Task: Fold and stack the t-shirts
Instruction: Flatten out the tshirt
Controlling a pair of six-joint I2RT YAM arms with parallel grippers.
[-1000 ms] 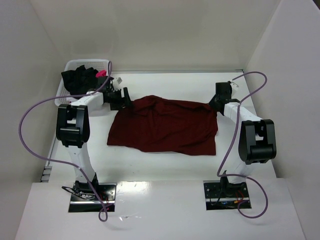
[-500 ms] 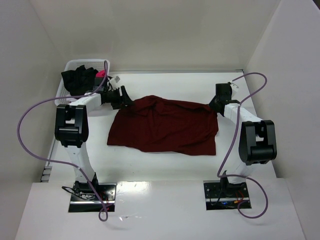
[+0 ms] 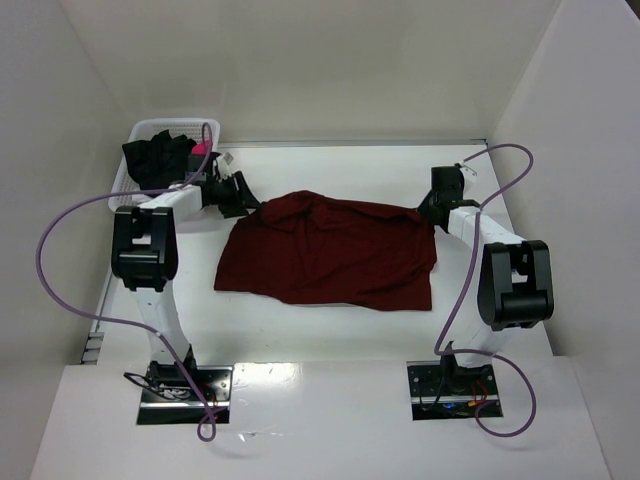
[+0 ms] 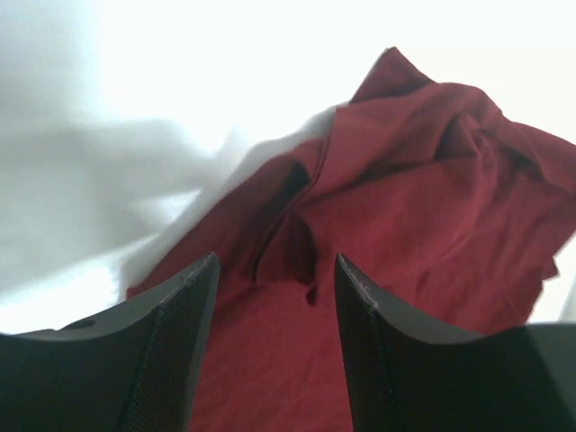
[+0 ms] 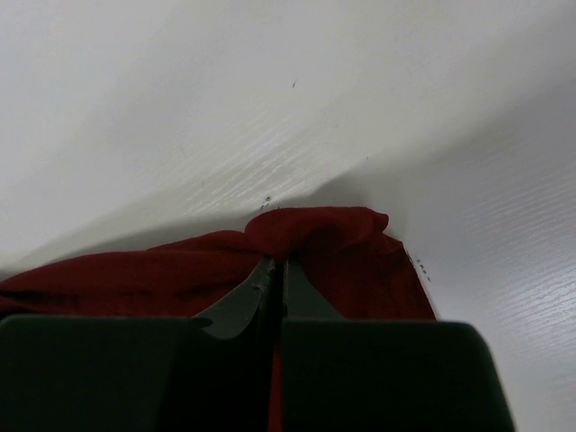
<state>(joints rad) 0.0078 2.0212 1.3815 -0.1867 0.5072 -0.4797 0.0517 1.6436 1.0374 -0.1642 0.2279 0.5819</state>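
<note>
Compared with 1 second ago, not much has changed. The left gripper [image 3: 248,202] has slid back a little toward the basket [image 3: 180,123], and its fingers are closer together than they were. They're still apart though, with nothing pinched between them. The right gripper [image 3: 429,212] hasn't budged, and the maroon t-shirt [image 3: 330,255] is lying pretty much the same way as before.

The maroon t-shirt is spread across the middle of the table [image 3: 330,170], rumpled along its far edge. Its far-left corner sits right at the tips of the left gripper. In the left wrist view the 2 fingers [image 4: 180,342] hang over a folded-under bit of that cloth [image 4: 432,180], with a clear gap between them. I can't tell if they're actually touching the fabric.

On the other side, the right gripper is clamped tight on the shirt's far-right corner. The right wrist view shows the red cloth [image 5: 135,274] bunched up right where the closed tips [image 5: 274,265] meet.

The black t-shirt [image 3: 155,160] is piled in the basket at the far-left corner, with its pink mark [image 3: 201,148] poking out, just behind the left gripper.
</note>
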